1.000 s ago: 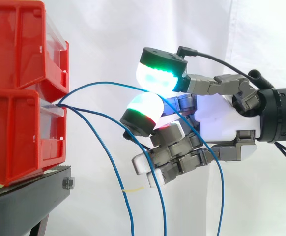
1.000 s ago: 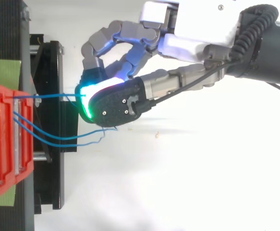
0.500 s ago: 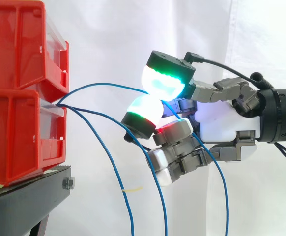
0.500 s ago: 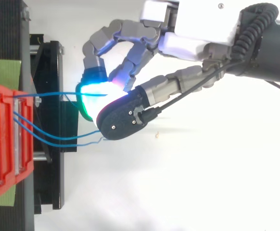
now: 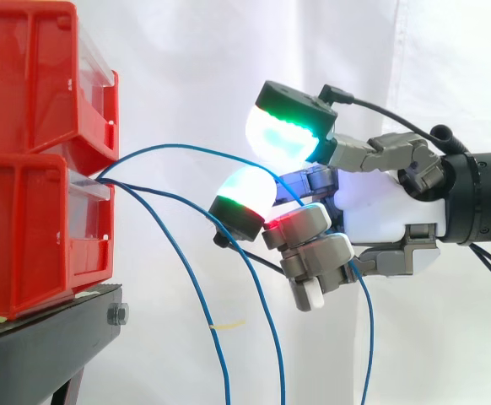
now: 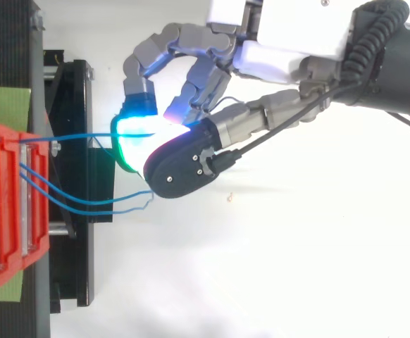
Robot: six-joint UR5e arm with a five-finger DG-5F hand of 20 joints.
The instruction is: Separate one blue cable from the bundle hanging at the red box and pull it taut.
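Firstly, red bins (image 5: 35, 169): two stacked on a black stand (image 5: 51, 337); cut off at the picture's edge, so their backs are unseen.
blue cable (image 5: 178, 146): leaves the front lip of the lower bin, arches up and away from the bins, and enters the hand; curved, not straight.
hand (image 5: 372, 215): held out in front of the bins, about level with the lower bin's lip; fingers curled, the blue cable running between two glowing pads (image 5: 281, 135) and then behind the lower curled fingers.
contact point: in the top view, glow and the dark back of one pad mask it; in the side view the pads nearly meet on the cable.
cable tail: comes out on the side of the hand away from the bins and hangs down, its end cut off below.
other two cables (image 5: 281, 380): from the same bin lip, drooping free between bins and hand; ends likewise cut off.
white curtain (image 5: 186, 67): behind bins and hand.
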